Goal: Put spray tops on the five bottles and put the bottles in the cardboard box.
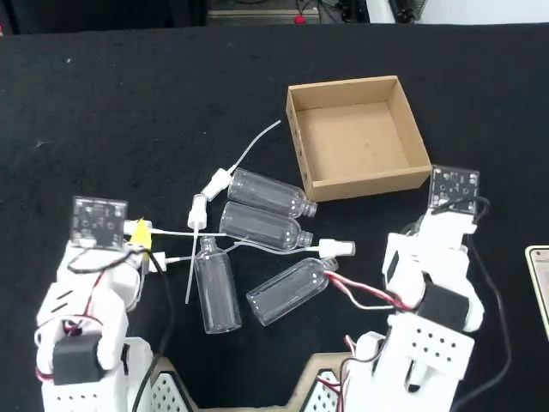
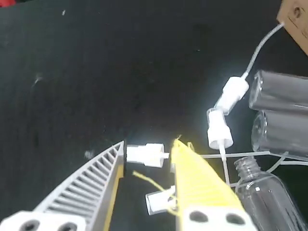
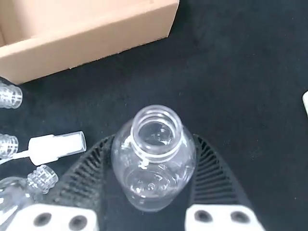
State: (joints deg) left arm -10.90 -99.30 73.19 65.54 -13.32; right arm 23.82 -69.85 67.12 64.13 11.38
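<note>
My right gripper (image 3: 154, 142) is shut on a clear uncapped bottle (image 3: 155, 159), whose open mouth points up toward the wrist camera. My left gripper (image 2: 147, 144), one finger taped yellow, is open with a white spray top (image 2: 147, 155) lying between its fingertips; it sits at the table's left (image 1: 137, 236). Several more uncapped bottles lie mid-table, two side by side (image 1: 270, 196) (image 1: 262, 227) and two nearer the arms (image 1: 216, 290) (image 1: 287, 292). Other spray tops lie loose (image 1: 216, 183) (image 1: 198, 211) (image 1: 163, 257) (image 1: 336, 249). The box (image 1: 360, 184) stands open at back right.
Thin dip tubes (image 1: 257, 142) trail from the spray tops across the black cloth between the bottles. A pale flat object (image 1: 539, 275) lies at the right edge. Bare cloth stretches over the back left and in front of the box.
</note>
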